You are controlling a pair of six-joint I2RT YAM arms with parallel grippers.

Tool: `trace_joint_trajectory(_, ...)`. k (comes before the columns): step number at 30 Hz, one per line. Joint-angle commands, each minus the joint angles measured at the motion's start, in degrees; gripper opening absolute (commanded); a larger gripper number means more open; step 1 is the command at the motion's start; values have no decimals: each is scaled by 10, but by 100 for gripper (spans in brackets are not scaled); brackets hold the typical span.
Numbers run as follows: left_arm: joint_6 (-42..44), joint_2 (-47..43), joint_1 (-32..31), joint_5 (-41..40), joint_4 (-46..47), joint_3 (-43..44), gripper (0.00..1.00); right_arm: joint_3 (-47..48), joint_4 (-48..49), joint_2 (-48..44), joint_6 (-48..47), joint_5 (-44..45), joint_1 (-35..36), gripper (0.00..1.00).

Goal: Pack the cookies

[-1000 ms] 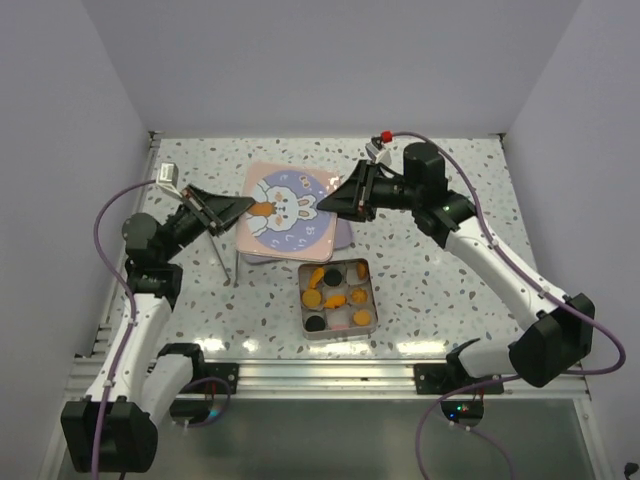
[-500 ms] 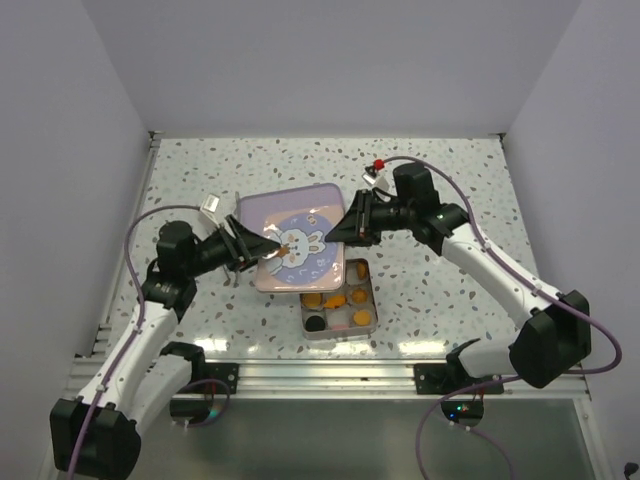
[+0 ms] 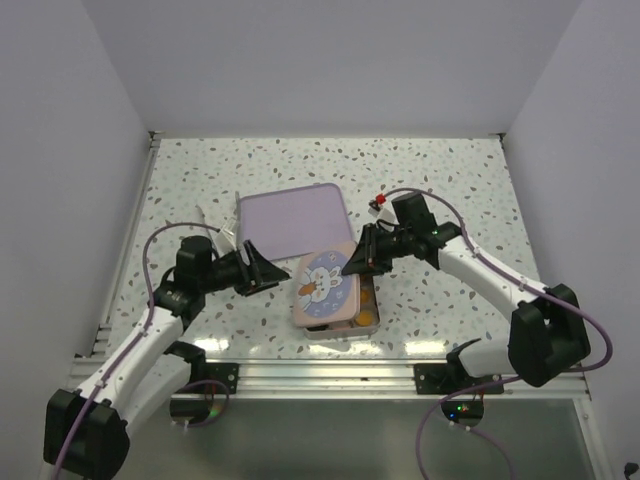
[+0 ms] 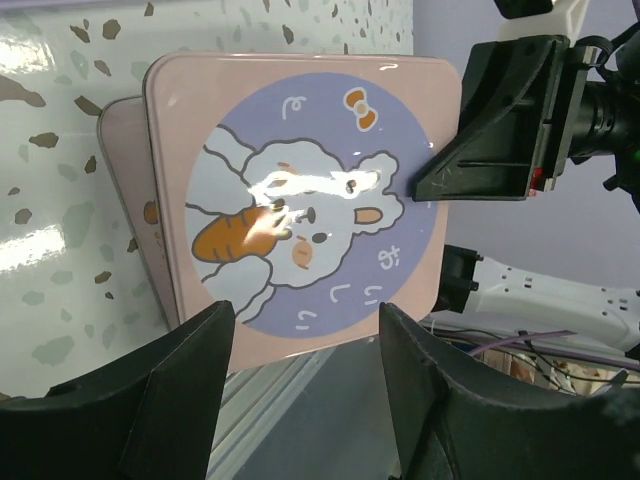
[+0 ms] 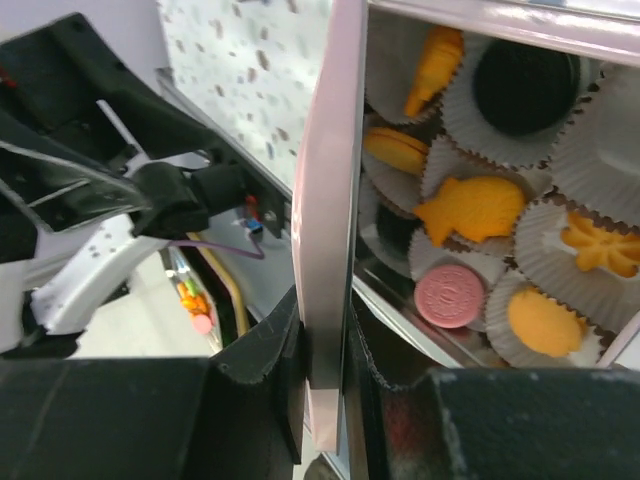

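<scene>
Cookies, small orange, black and pink pieces (image 5: 470, 208), lie in white crinkled paper cups (image 5: 590, 130) inside a square silver metal tin (image 3: 345, 328), near the front edge of the speckled white table (image 3: 450, 180). A square pink tin lid with a cartoon rabbit (image 4: 300, 190) hangs slanted over the tin and hides most of it. The right gripper (image 5: 322, 330) pinches the lid's edge. The left gripper (image 4: 305, 320) has its fingers spread, near the lid's other side. A flat lilac square panel (image 3: 293, 220) lies behind.
</scene>
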Motion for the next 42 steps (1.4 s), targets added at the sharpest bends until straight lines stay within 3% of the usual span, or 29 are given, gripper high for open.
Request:
trace_joint_trajectory(1, 15, 14, -19, -12, 46, -12, 65, -18, -13, 5, -42, 21, -3, 9)
trace_joint_trajectory(7, 14, 57, -70, -49, 68, -17, 63, -25, -19, 15, -58, 27, -7, 8)
trace_joint_trajectory(16, 28, 110, -93, -85, 67, -34, 68, -18, -71, 27, -100, 36, -46, 8)
trace_joint_trajectory(30, 9, 224, -126, -130, 204, -40, 79, -43, -107, 64, -161, 83, -65, 11)
trace_joint_trajectory(36, 27, 319, -158, -159, 203, 11, 90, -69, -28, 48, -104, 1, -71, 5)
trace_joint_trajectory(42, 22, 310, -159, -166, 210, 21, 92, -14, -17, 15, -54, -63, -86, 1)
